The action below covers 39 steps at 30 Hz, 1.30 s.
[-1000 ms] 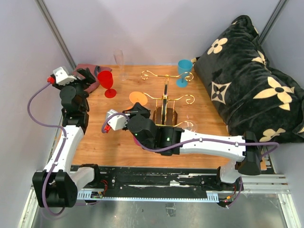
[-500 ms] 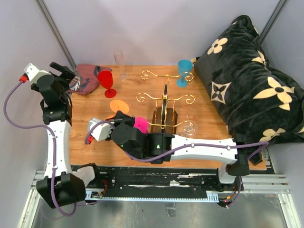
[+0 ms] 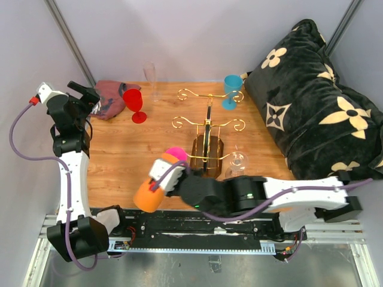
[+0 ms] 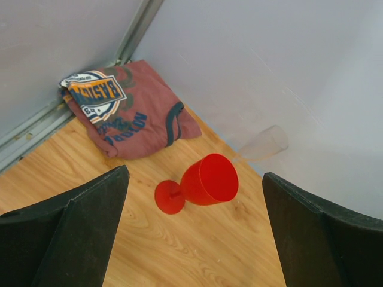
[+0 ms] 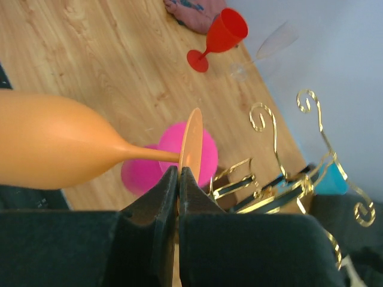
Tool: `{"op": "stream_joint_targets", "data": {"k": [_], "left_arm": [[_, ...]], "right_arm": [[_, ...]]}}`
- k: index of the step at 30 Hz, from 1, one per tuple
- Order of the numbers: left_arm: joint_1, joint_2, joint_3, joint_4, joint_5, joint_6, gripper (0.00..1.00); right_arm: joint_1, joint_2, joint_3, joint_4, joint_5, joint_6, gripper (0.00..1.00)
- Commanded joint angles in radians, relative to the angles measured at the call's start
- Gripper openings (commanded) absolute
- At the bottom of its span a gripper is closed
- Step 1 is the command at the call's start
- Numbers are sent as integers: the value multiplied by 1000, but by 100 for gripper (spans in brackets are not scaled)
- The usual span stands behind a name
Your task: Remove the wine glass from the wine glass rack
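glass [image 3: 146,197]: you see it orange, tipped on its side, bowl pointing near-left, clear of the rack and to its left, foot pinched edge-on in the right gripper [image 5: 179,173] | rack [image 3: 206,148]: dark wooden base, gold wire arms with curled ends, standing upright mid-table

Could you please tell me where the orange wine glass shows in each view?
Top external: orange wine glass, lower left of centre, over the table's near edge.
Left wrist: not in it.
Right wrist: left side, lying sideways, its foot between the fingers.
Shared landmark: red wine glass.
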Motion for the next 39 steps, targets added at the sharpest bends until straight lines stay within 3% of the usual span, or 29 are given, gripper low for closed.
{"op": "stream_joint_targets", "data": {"k": [1,6,15,22,39], "left_arm": [[6,4,28,1,73,4,99],[6,-6,26,6,79,4,99],[6,-20,-2,20,113,-15,98],[6,-32,-13,29,129,-22,98],[6,-34,-29,38,155,-29,98]], "right_arm": [[-3,-182,-78,-114,-36,285,1],[-3,-277,-157,-260,49,405,1],[-32,-267,-281,-297,295,319,1],[-115,-312,-407,-146,323,188,1],[-341,-322,-559,271,123,-120,1]]}}
